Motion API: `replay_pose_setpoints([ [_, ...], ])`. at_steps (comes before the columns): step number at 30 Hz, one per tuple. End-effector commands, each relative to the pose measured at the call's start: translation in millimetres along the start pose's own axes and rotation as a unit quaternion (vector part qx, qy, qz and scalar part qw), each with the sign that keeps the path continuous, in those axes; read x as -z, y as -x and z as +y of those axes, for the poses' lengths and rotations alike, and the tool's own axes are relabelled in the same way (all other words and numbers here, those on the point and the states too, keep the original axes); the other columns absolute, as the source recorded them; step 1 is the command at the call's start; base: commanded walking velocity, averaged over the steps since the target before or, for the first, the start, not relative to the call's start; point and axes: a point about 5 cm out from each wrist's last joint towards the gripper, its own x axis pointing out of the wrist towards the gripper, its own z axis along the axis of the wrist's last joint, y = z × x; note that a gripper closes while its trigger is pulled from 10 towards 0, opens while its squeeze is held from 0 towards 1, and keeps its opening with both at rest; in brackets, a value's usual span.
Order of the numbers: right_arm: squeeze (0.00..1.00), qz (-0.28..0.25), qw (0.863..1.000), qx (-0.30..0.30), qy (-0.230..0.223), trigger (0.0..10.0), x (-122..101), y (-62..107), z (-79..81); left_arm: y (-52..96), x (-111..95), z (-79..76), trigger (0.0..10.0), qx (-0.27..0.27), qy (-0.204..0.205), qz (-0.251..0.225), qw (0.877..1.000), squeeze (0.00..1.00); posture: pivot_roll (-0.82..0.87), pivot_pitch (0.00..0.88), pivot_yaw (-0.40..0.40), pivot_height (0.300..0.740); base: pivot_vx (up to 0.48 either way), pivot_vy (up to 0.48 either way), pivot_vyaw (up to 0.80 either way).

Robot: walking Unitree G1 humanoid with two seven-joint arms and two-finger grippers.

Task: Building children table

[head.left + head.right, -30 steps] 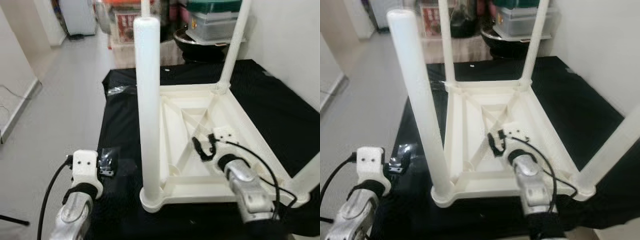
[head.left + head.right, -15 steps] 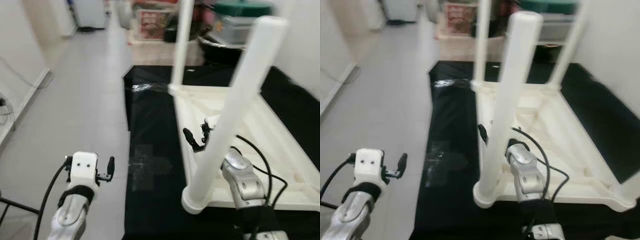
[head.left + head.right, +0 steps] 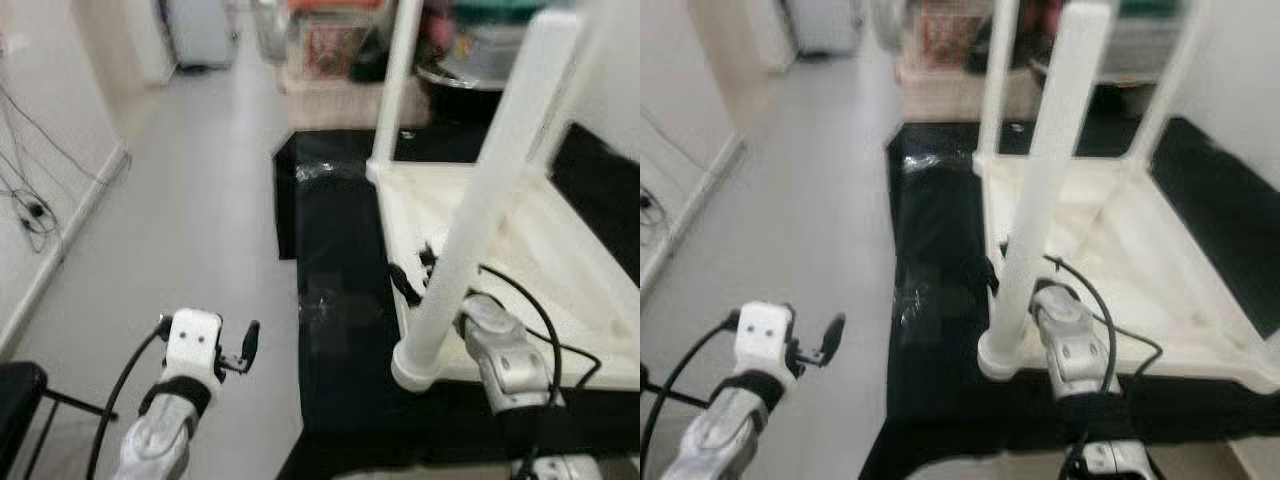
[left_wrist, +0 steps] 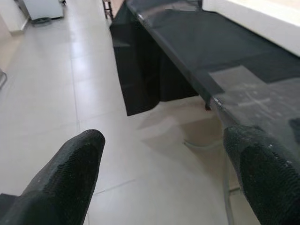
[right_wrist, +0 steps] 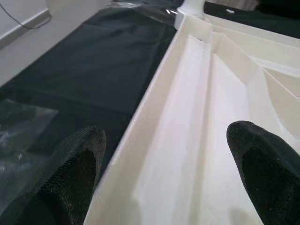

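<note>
table (image 3: pixel 520 250): we see it white, upside down on the black cloth (image 3: pixel 340 250), legs up | right gripper (image 5: pixel 164 154): fingers spread wide over its rim, holding nothing | left gripper (image 4: pixel 159 168): spread wide above the floor (image 3: pixel 200 200), empty

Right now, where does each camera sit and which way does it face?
Head eyes: look forward and down at the upturned table on the black cloth; both arms show.
Left wrist: off the cloth's edge, faces the floor between open left gripper fingers.
Right wrist: looks along the table's rim through the open right gripper.
Shared: table and cloth.
</note>
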Motion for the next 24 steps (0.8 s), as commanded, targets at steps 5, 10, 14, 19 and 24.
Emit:
replay_pose_setpoints([
  [5,0.0,0.022,0.999,0.04,0.002,10.0,3,-3.4,-7.0,0.3,1,-1.0,10.0,0.0,0.002,0.004,1.0,0.0,-0.03,0.099,-0.041,0.74,0.0,0.0,0.0],
  [10,0.0,0.021,0.999,0.046,0.004,10.0,-3,-8.6,-5.4,0.5,0,-2.4,10.0,0.008,0.006,0.003,1.0,0.0,-0.02,0.104,-0.045,0.74,0.0,0.0,0.0],
  [14,0.0,0.019,0.999,0.044,0.003,10.0,-4,-9.6,-4.2,1.4,-1,-2.7,10.0,0.01,0.008,0.002,1.0,0.0,-0.02,0.105,-0.044,0.74,0.0,-0.104,0.0],
  [19,0.0,0.008,0.999,0.04,-0.005,10.0,-11,-14.6,0.1,1.2,-1,-1.7,10.0,0.001,0.018,0.006,1.0,0.0,-0.02,0.117,-0.048,0.74,0.0,-0.472,0.0],
  [24,0.0,0.001,0.999,0.042,-0.017,10.0,-18,-19.2,1.0,0.9,-1,-1.6,10.0,-0.008,0.026,0.005,1.0,0.0,-0.02,0.125,-0.051,0.74,0.0,-0.094,0.0],
])
